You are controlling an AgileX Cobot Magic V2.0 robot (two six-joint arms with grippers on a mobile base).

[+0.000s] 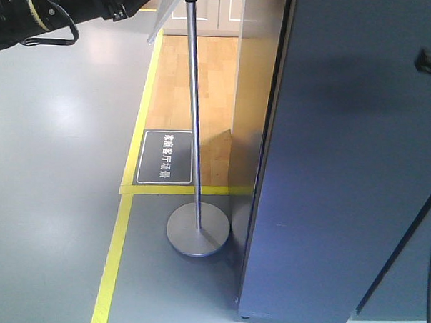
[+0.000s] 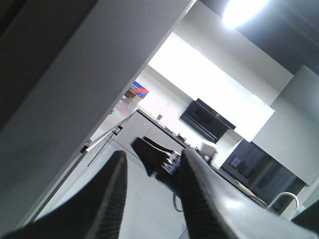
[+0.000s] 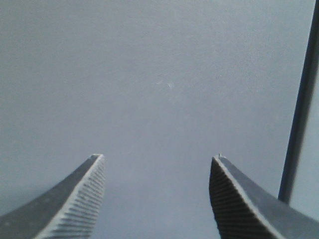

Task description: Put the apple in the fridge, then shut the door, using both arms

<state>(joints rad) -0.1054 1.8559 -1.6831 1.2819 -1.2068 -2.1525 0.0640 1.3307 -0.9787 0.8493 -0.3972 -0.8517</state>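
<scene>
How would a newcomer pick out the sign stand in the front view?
Find the blue-grey fridge on the right. Left of its lower corner, the sign stand rises from a round grey floor disc. Unlike the black cabled arm nearby, it is a thin silver pole.

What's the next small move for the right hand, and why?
Probably ease the right hand straight forward to press the door. It is open, empty, and squarely faces that flat grey-blue panel close up, a dark line at its right. No apple shows in any view, so only closing seems left.
</scene>
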